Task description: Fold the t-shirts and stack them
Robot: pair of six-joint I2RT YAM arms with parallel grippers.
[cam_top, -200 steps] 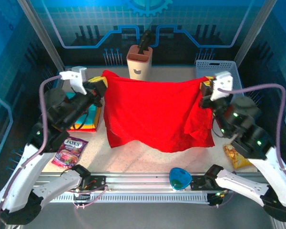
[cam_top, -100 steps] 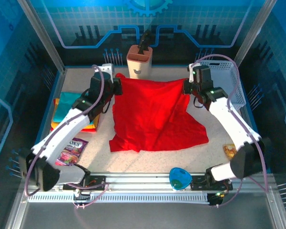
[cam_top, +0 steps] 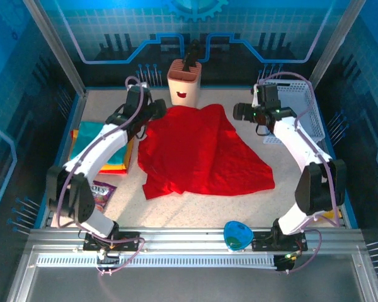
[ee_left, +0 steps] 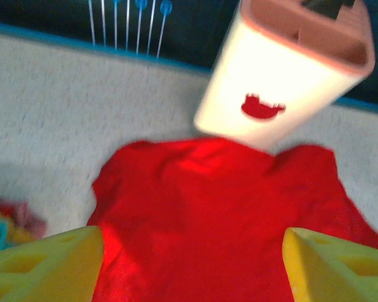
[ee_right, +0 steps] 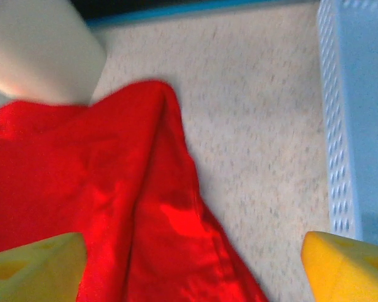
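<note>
Red t-shirt (cam_top: 198,154) lies loose mid-table, far edge at knife block (cam_top: 184,82) base. L gripper (cam_top: 154,108) by far-left corner, R gripper (cam_top: 241,112) off right, both jaws wide, nothing held.

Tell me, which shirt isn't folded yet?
The red shirt, lying loose in the middle; the others sit folded in a stack at the left edge.

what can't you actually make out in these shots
- Folded shirts, top view: left arm covers part of the stack.
- Purple packet, top view: half behind the left arm.
- Knife block, left wrist view: blurred, top cut off.
- Mesh basket, right wrist view: cut by right edge.
</note>
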